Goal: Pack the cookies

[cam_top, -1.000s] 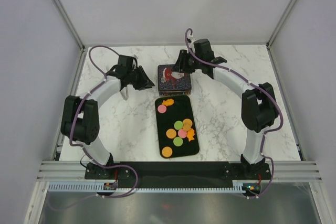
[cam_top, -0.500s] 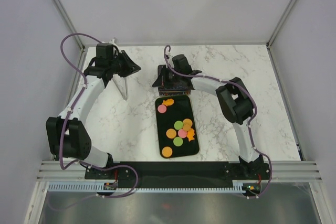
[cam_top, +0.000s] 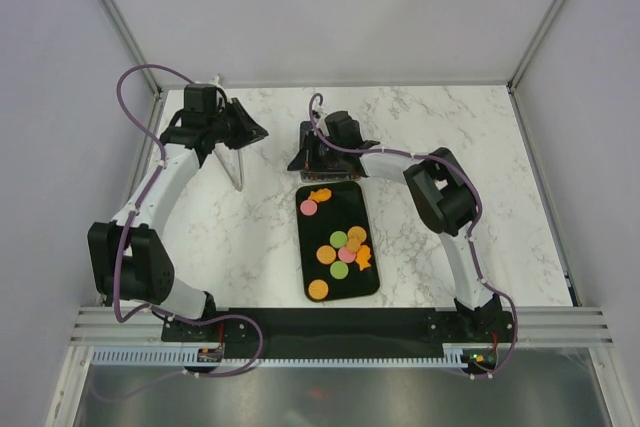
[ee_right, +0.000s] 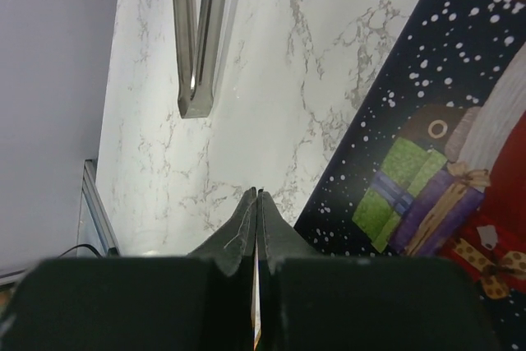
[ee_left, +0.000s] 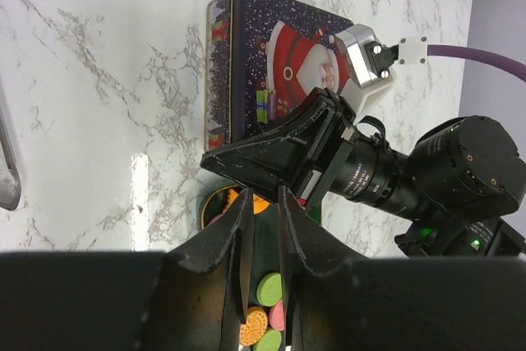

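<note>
You get bare marble table point(cam_top: 235, 237) on both sides of the black tray point(cam_top: 335, 215). The right arm point(cam_top: 440, 197) arcs over the right side. The right gripper point(ee_right: 256, 196) covers the Santa tin point(ee_left: 271, 63) at its left edge. Metal tongs point(cam_top: 237, 169) lie left of the tin, under the left gripper point(ee_left: 263, 203).

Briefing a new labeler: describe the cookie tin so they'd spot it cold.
On the white marble table, find the long black tray of coloured cookies at centre. The tin sits just past the tray's far end. Unlike the flat tray, it's a dark blue box printed with a Santa and snow.
</note>
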You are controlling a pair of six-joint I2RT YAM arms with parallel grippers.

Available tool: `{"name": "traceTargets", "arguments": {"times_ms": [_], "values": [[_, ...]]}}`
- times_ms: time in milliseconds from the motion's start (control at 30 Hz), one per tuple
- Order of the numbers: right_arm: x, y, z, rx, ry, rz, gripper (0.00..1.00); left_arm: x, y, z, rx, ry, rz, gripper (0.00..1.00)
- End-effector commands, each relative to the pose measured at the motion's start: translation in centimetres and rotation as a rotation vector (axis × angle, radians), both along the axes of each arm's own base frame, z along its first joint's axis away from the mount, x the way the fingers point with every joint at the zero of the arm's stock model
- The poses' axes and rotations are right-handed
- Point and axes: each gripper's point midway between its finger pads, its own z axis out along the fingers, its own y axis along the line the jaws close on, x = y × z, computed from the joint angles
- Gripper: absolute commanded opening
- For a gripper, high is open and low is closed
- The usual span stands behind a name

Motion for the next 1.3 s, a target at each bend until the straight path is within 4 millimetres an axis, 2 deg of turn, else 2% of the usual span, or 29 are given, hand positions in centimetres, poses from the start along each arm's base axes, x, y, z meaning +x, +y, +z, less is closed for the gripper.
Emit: {"name": "traceTargets", "arguments": {"times_ms": [0, 167, 233, 300, 367, 400, 467, 500, 533, 567, 600, 667, 733, 767, 900, 1033, 1067, 1267], "values": [[1.5, -0.6, 1.2, -0.049, -0.047, -0.031, 0.0, 0.3, 0.1, 0.7, 0.02, -0.033, -0.023, 0.25], [2.9, -0.8, 5.2, -0.028, -0.132, -0.05, 0.0, 0.7, -0.1, 0.4, 0.013, -0.023, -0.033, 0.29], [3.4, -1.2, 7.4, -0.008, -0.165, -0.065, 0.01, 0.7, -0.3, -0.7, 0.01, 0.0, -0.032, 0.39], [3.9, -1.9, 9.7, 0.015, -0.2, -0.077, 0.07, 0.6, -0.3, -1.8, 0.005, 0.021, -0.031, 0.48], [4.1, -2.5, 11.2, 0.025, -0.223, -0.094, 0.12, 0.9, -0.5, -2.6, -0.001, 0.025, -0.033, 0.54], [4.3, -3.3, 12.3, 0.026, -0.242, -0.117, 0.14, 0.7, -0.6, -3.3, -0.005, 0.037, -0.034, 0.58], [4.5, -4.7, 12.9, 0.005, -0.248, -0.16, 0.18, 1.1, -1.0, -4.6, -0.008, 0.05, -0.042, 0.62], [4.8, -6.1, 13.4, -0.011, -0.257, -0.196, 0.2, 1.2, -1.3, -5.2, -0.013, 0.064, -0.049, 0.65], [5.1, -7.1, 13.4, -0.033, -0.262, -0.232, 0.23, 1.1, -1.9, -5.7, -0.018, 0.073, -0.064, 0.66], [5.3, -8.1, 13.3, -0.049, -0.263, -0.253, 0.33, 1.5, -2.4, -6.7, -0.029, 0.089, -0.078, 0.66], [5.3, -9.6, 13.3, -0.066, -0.269, -0.28, 0.38, 1.6, -2.9, -7.2, -0.039, 0.101, -0.089, 0.67], [5.5, -12.2, 12.1, -0.12, -0.241, -0.328, 0.48, 2.0, -4.3, -7.7, -0.063, 0.102, -0.134, 0.67], [5.1, -14.3, 11.1, -0.164, -0.23, -0.359, 0.54, 2.1, -5.4, -9.8, -0.072, 0.155, -0.152, 0.67], [5.1, -15.3, 10.7, -0.186, -0.229, -0.376, 0.59, 2.1, -5.9, -10.2, -0.083, 0.167, -0.165, 0.68], [4.7, -19.2, 7.7, -0.248, -0.186, -0.416, 0.7, 2.4, -7.6, -11.5, -0.121, 0.181, -0.187, 0.71], [4.4, -19.9, 6.0, -0.235, -0.168, -0.394, 0.75, 2.7, -8.4, -12.2, -0.163, 0.186, -0.199, 0.73], [4.8, -19.9, 6.1, -0.224, -0.19, -0.396, 0.77, 2.5, -8.7, -12.2, -0.174, 0.19, -0.205, 0.73], [4.5, -18.8, 3.7, -0.19, -0.118, -0.354, 0.77, 2.7, -9.2, -12.9, -0.19, 0.207, -0.211, 0.72]]}}
